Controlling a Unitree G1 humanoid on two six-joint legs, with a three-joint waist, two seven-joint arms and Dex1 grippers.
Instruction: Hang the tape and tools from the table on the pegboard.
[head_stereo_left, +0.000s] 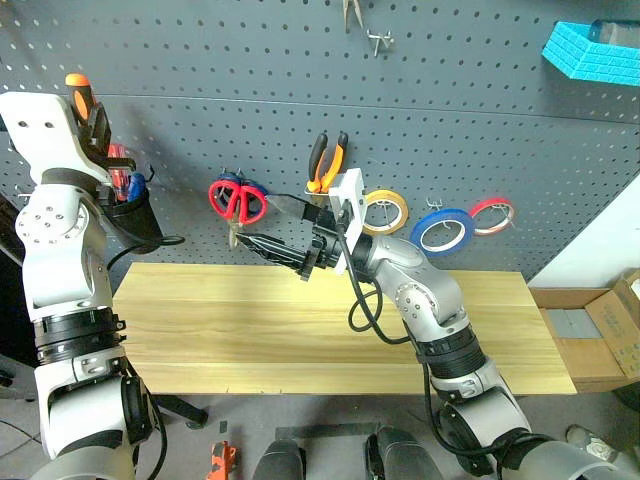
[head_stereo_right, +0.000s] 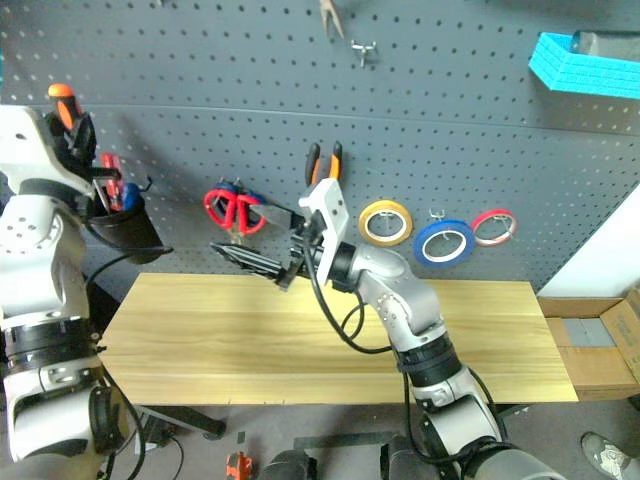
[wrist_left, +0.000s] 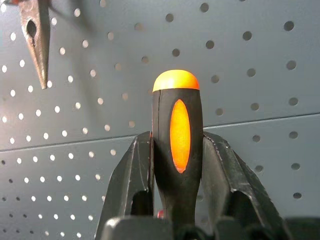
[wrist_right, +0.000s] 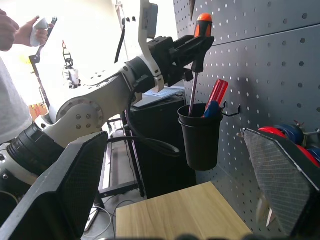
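Orange-and-black screwdriver (wrist_right: 199, 45), slim steel shaft, rounded orange cap: long axis upright, handle at twelve o'clock, tip down inside a black plastic cup (wrist_right: 200, 135) hooked to the grey perforated pegboard (head_stereo_left: 470, 120). Left gripper (wrist_left: 176, 165) pinches the handle between both black fingers. Cup also holds red and blue handles. Red-handled scissors (head_stereo_left: 234, 201) hang at three o'clock of the cup; pliers (head_stereo_left: 327, 160) with orange-and-black handles hang handles-up beyond them. Blue tape (head_stereo_left: 442, 231), flat ring, hangs between a yellow roll (head_stereo_left: 385, 211) and a red-pink roll (head_stereo_left: 491, 215). Right gripper (head_stereo_left: 272, 228) spread wide, empty, above the pale wood-plank table (head_stereo_left: 200, 330). No legible writing.
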